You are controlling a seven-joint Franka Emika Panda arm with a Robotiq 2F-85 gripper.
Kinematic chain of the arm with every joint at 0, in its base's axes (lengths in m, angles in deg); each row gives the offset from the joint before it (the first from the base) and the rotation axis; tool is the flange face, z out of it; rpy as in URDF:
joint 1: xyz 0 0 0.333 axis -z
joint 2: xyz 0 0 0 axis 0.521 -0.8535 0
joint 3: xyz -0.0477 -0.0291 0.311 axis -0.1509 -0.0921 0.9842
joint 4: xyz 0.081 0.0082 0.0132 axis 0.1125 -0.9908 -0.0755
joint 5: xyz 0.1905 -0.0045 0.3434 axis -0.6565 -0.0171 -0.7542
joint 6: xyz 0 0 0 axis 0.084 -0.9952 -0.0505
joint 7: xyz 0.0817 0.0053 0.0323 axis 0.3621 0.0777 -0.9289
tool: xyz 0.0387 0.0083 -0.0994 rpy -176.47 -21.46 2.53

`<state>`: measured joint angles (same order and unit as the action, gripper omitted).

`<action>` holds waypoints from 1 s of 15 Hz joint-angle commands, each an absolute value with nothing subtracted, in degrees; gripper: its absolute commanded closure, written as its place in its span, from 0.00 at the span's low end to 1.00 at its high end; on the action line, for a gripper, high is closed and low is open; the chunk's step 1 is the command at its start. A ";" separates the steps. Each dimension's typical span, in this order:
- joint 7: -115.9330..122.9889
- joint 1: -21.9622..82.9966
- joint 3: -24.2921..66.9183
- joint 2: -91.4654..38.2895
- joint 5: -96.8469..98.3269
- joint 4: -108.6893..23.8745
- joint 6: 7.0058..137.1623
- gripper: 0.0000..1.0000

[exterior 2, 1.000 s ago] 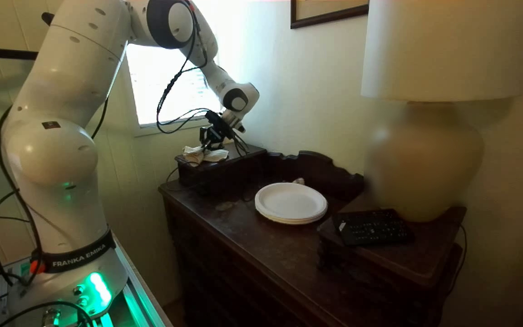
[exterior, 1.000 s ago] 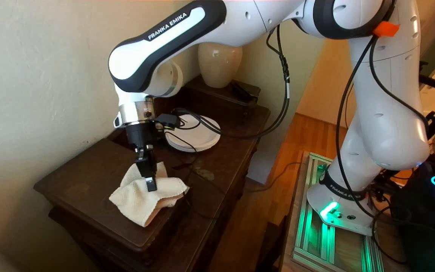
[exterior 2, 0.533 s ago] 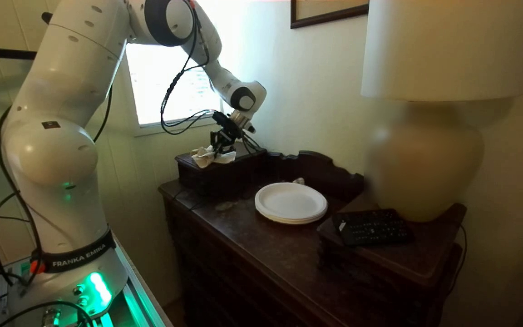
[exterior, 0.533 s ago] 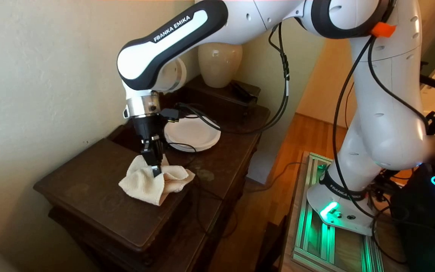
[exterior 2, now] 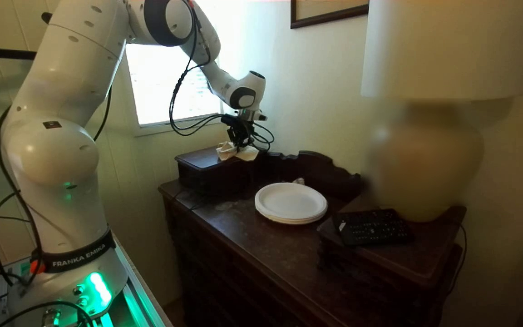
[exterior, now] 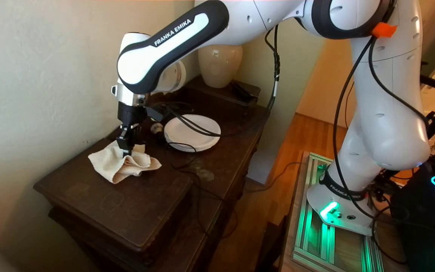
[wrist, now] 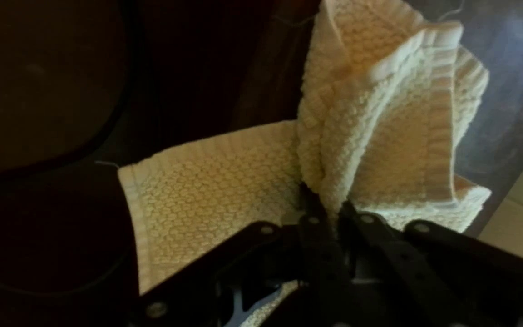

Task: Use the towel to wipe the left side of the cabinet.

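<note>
A black claw (wrist: 328, 211) points downward, clenched on a bunched fold of a cream terry towel (exterior: 113, 166); the towel lies directly beneath the claw and spreads around it, over the raised end box (exterior: 127, 206) of a dark wooden dresser (exterior 2: 263, 238); judging by its drape and nubby weave, it should prove light, soft and limp, hard to damage and not slippery; the gathered middle, where the claw has it, seems a sound place to hold, though loose corners may fold under during a wipe; a stack of white plates (exterior 2: 291, 203) sits apart from the claw on the lower dresser top; a lamp (exterior 2: 425, 154) stands farther from the claw, at the dresser's opposite end; in an exterior view "FRANKA EMIKA" reads along the arm (exterior: 181, 37) above the claw; the same name shows on the base collar (exterior 2: 80, 253), well apart from the claw; a black device (exterior 2: 374, 227) with rows of buttons, beside the lamp, bears marks too small to read.
</note>
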<state>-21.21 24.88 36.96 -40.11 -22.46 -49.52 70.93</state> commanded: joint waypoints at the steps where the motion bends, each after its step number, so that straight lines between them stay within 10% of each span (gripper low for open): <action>1: -17.00 23.10 36.31 -43.71 -18.04 -48.29 79.85 0.98; 15: -16.80 25.57 45.78 -45.26 -24.01 -45.76 66.51 0.98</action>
